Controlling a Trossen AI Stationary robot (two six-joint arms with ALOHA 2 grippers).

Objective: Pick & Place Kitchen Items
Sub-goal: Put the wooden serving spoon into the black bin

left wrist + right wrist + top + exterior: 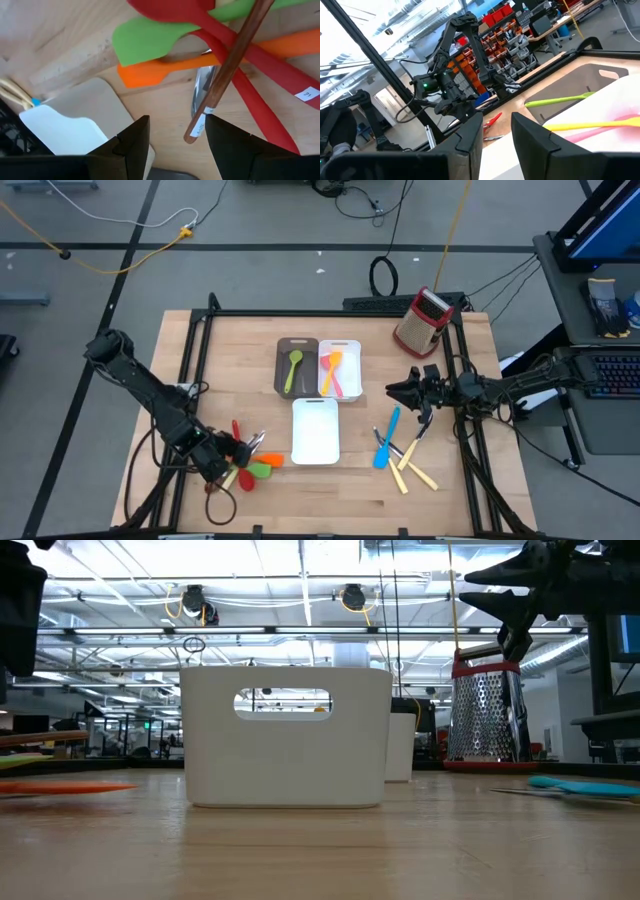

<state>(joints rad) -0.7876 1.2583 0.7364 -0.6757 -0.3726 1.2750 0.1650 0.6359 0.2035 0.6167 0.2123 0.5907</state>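
High view: both arms over the table point(180, 350), trays mid-table, utensil heaps each side.
Left gripper point(225, 460), open and empty, low at 7 o'clock over the red/green/orange spatula heap point(252, 463), likely lining up a pick. Right gripper point(400, 391), parted, empty, at 3 o'clock above the blue spatula point(385, 440) and knives point(412, 472).

From my feed, the wooden worktop point(440, 500) stands on a grey floor point(250, 275) crossed by dark lines and loose cables point(130, 242). A desk with a keyboard point(612, 375) sits alongside. Behind, strip lights point(300, 570) run under open rafters, with shelving of red bins point(495, 20).
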